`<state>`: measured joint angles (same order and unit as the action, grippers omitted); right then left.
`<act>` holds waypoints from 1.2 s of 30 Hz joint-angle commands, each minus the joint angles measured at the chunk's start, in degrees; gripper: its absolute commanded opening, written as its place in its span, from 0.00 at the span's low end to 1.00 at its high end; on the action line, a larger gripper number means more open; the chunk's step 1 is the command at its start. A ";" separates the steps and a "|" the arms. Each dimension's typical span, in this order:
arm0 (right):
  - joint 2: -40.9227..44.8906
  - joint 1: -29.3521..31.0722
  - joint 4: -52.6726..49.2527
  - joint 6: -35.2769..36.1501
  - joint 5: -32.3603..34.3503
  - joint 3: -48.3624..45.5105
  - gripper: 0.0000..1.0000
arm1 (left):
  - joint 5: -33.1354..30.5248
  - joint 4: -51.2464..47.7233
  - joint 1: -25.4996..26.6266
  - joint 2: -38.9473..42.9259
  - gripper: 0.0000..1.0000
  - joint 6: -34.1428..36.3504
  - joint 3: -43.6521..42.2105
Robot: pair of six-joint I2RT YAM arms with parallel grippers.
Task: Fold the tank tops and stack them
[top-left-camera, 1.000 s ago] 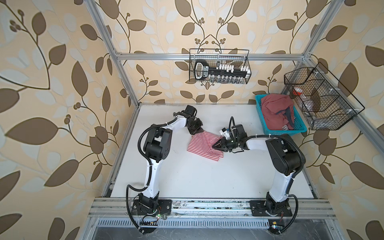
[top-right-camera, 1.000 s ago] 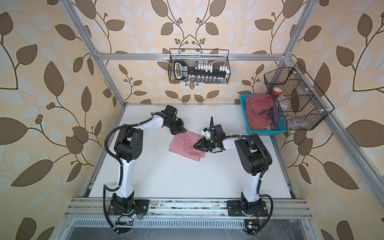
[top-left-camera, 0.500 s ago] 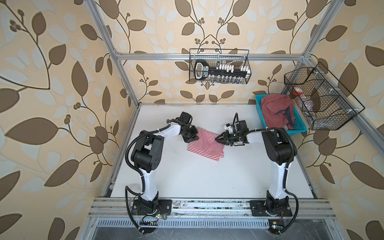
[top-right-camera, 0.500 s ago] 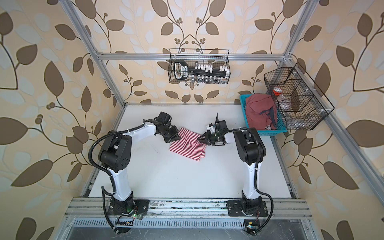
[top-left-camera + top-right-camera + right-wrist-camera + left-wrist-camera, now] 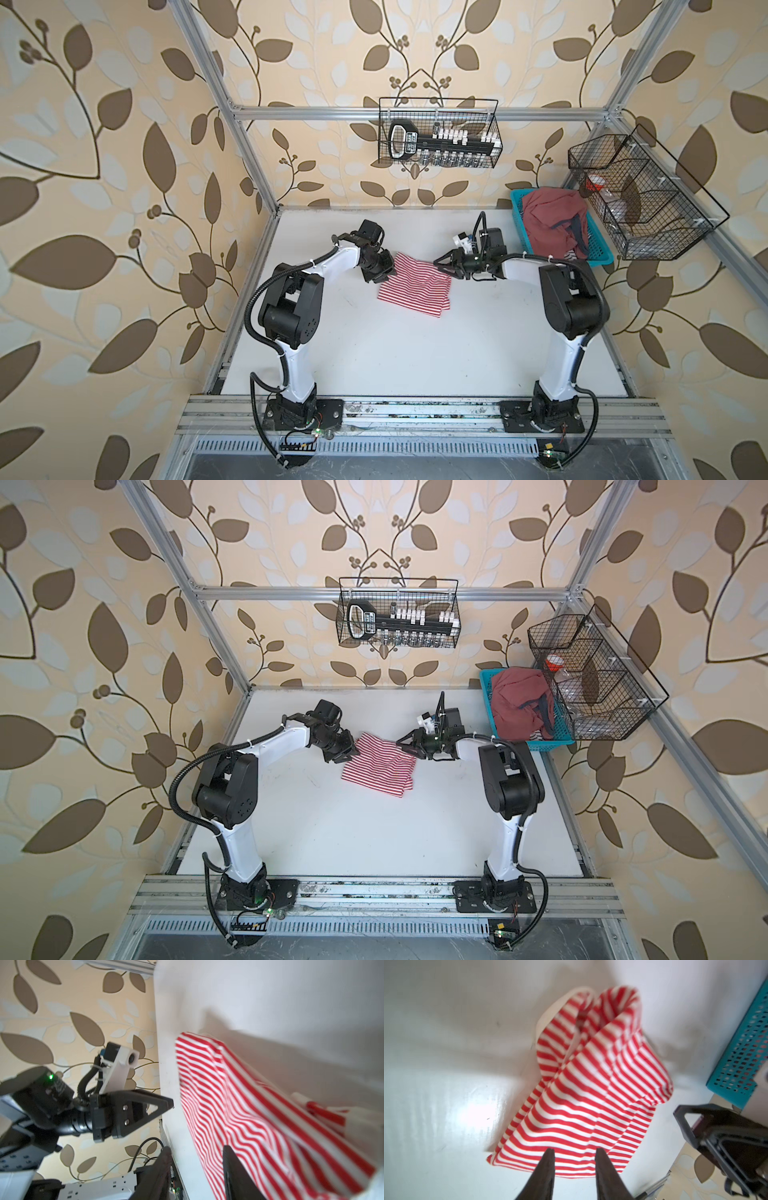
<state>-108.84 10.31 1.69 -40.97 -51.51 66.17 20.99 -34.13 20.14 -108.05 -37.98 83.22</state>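
The red-and-white striped tank top [image 5: 415, 286] [image 5: 380, 769] lies folded into a rough square on the white table. My left gripper [image 5: 385, 272] [image 5: 352, 754] is at its far left corner, jaws open, fingertips just over the near hem in the left wrist view [image 5: 573, 1150]. My right gripper [image 5: 438, 263] [image 5: 401, 743] is at the far right corner, open; in the right wrist view [image 5: 196, 1148] one finger overlaps the stripes [image 5: 249, 1115]. Neither holds cloth. The dusty red tank top [image 5: 552, 224] [image 5: 521, 704] is crumpled in the basket.
The teal basket [image 5: 606, 257] [image 5: 490, 712] stands at the table's far right corner. A wire basket of tools [image 5: 438, 133] hangs on the back wall. Another wire basket [image 5: 640, 199] hangs on the right wall above the teal one.
My left gripper was shut at the striped top's far left corner and my right was partly open at its right side; both have now opened wider. The top is still rumpled in its fold.
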 commanded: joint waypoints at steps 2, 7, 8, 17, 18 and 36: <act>9.75 -0.33 -14.99 12.09 9.29 -1.96 0.53 | -4.20 -7.45 -0.99 0.85 0.62 9.93 6.97; 16.61 -0.61 -19.59 15.82 19.24 -8.33 0.63 | -1.51 -9.29 -1.60 -5.85 0.71 15.87 11.23; 17.07 -0.64 -19.85 16.21 19.82 -9.36 0.64 | -1.11 -9.10 -1.60 -7.02 0.72 16.26 11.60; 13.03 -1.00 -16.68 16.50 20.17 -14.07 0.68 | 4.48 -0.39 -1.51 -13.20 0.79 14.01 8.86; 12.07 -0.99 -15.79 16.04 19.84 -14.21 0.68 | 4.41 -0.03 -1.46 -13.53 0.79 13.82 8.48; -3.82 4.88 -8.58 11.36 17.17 -8.83 0.66 | 0.79 -1.82 4.98 -19.04 0.77 9.91 0.65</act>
<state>-108.42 14.33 -3.79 -28.93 -36.86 57.82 24.84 -28.80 22.68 -121.99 -25.96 88.42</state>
